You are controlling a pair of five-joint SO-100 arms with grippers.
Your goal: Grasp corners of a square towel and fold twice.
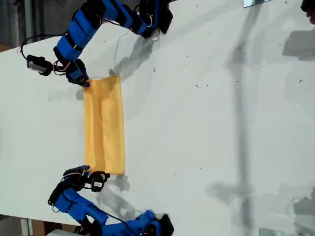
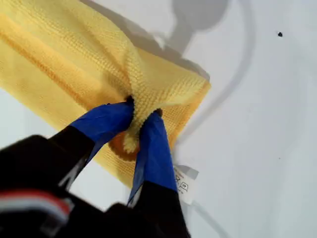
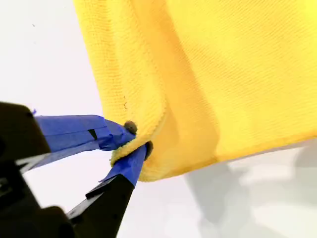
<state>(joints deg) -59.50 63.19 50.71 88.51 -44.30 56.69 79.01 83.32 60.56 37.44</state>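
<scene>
On the white table (image 1: 206, 123), in the left half of the exterior view, the towel (image 1: 103, 125) lies as a narrow upright strip, longer than it is wide. One blue arm (image 1: 78, 37) reaches its upper left corner and another arm (image 1: 78, 204) its lower left corner. The wrist views do not settle which arm is which.

My first gripper (image 2: 141, 116) is clamped narrow on a bunched pinch of towel (image 2: 74, 54), just in from a rounded corner (image 2: 198, 87). Cloth puckers between the blue fingertips. A small white label (image 2: 185, 183) shows on the table beside the lower finger.

My second gripper (image 3: 138, 136) is likewise closed on the hemmed edge of the towel (image 3: 237, 74), close to its corner (image 3: 148, 171). At least two layers show there, with a soft ridge running away from the grip.

Judgement: the strip shape and the doubled layers indicate the first fold is laid or just being set down, with both corners not yet let go. The second fold is not done.

The next move calls for both jaws to open cleanly without dragging the upper layer, then a fresh grasp on the corners at one short end. That end must be carried along the strip to the other, both grippers level, so that the edges meet square. The bunched pinch at my first gripper risks leaving a wrinkle.
</scene>
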